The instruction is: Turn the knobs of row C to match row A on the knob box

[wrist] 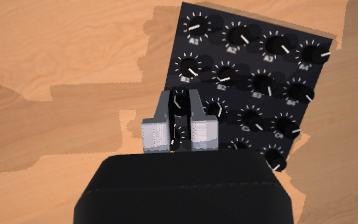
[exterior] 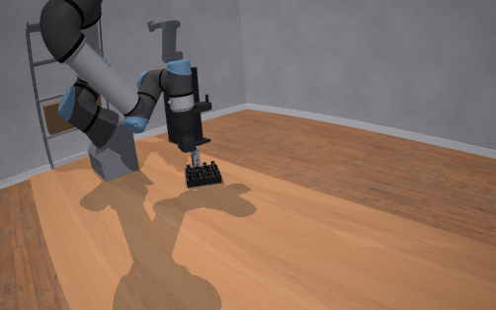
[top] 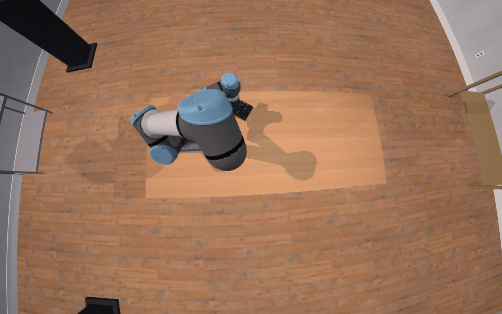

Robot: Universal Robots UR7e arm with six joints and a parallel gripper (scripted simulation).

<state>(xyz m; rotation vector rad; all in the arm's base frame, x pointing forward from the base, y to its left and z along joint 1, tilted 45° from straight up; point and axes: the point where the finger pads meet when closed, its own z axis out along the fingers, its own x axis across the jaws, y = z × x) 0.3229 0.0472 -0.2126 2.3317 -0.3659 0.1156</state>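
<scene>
Pointing down over the knob box (top: 243,110) (exterior: 205,182) (wrist: 250,66), our gripper (exterior: 196,165) (wrist: 180,105) clamps knob C1 (wrist: 180,104), near the box's side edge.

The black knob box (top: 243,110) (exterior: 204,181) (wrist: 172,72) rests on the pale wooden table (top: 330,140) (exterior: 306,237) (wrist: 75,45).

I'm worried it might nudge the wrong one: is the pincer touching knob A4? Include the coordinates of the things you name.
Apart. The wrist view shows the pincer (wrist: 180,105) (exterior: 197,165) well away from knob A4 (wrist: 312,54), with other knobs between them.
</scene>
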